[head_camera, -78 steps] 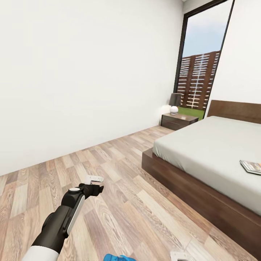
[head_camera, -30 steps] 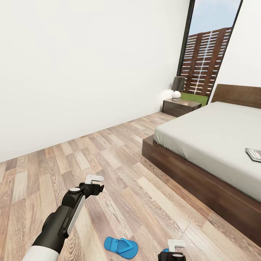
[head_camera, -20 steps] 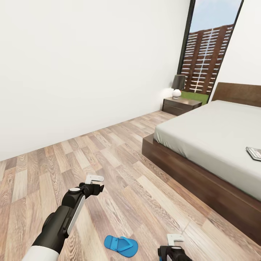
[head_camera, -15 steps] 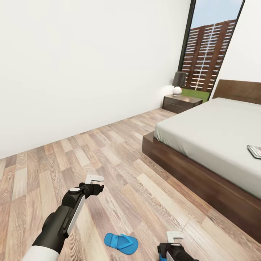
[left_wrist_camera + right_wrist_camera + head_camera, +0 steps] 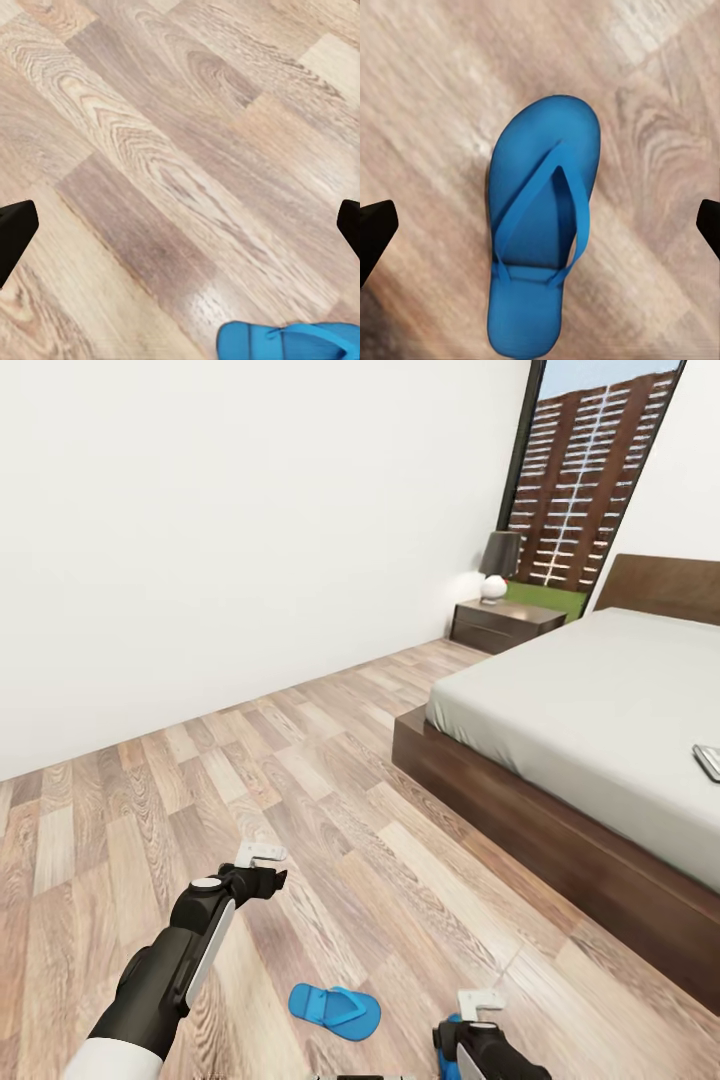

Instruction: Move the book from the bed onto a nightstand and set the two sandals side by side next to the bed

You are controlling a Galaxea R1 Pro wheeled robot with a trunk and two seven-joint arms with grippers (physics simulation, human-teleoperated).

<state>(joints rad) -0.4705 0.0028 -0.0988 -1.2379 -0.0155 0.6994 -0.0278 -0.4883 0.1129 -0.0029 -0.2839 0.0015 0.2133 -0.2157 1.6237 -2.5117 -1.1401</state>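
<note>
While the book lies on the bed, nothing is done. Both sandals (one, other) wait unpaired; left gripper and right gripper fingers are spread wide.

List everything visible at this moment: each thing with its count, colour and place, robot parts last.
sandals: two, bright blue, on the floor; one between the arms in the head view, another under the right claw in the right wrist view
book: one, pale at this range, on the mattress at the picture's right edge
bed: one, pale grey mattress, dark brown frame and headboard, at right
nightstand: one, dark brown, beside the bed by the window
lamp: one, dark shade, white round base, on the nightstand
window: one, dark frame, far wall
floor: light brown planks
left claw: open, over bare floor
right claw: open, above a sandal
</note>
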